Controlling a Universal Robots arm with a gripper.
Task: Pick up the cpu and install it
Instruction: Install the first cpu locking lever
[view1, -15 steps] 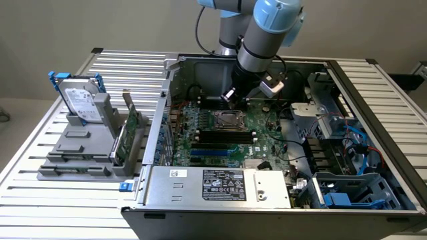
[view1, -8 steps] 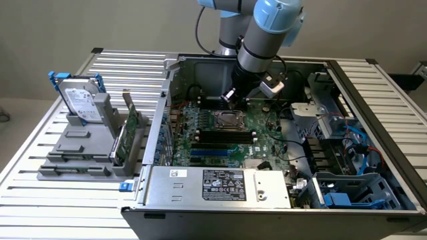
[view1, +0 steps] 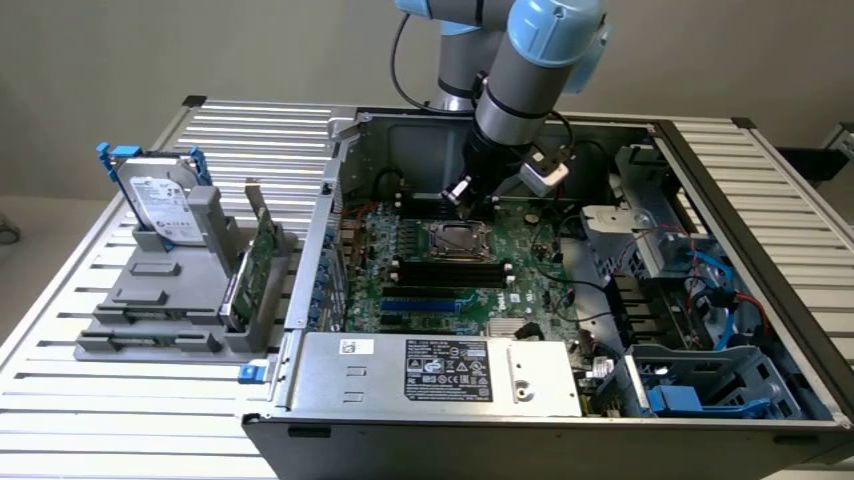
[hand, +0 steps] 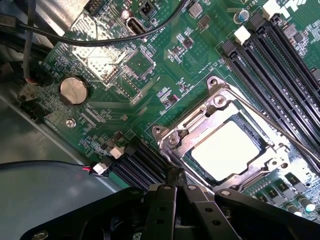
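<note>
Gripper (hand: 176, 181) shut tight, nothing held, tips just beside the socket frame (hand: 220, 107). Cpu (hand: 226, 149) sits flat inside that frame, glare washing out its top. Farther on, memory slots (hand: 280, 60) cut off at the edge.

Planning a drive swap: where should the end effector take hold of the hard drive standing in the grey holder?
Probably its upper half, pinched across the two broad faces, coming from above: the hard drive stands upright, slightly tilted, its lower end sunk in the grey holder, with blue brackets along its narrow edges.
</note>
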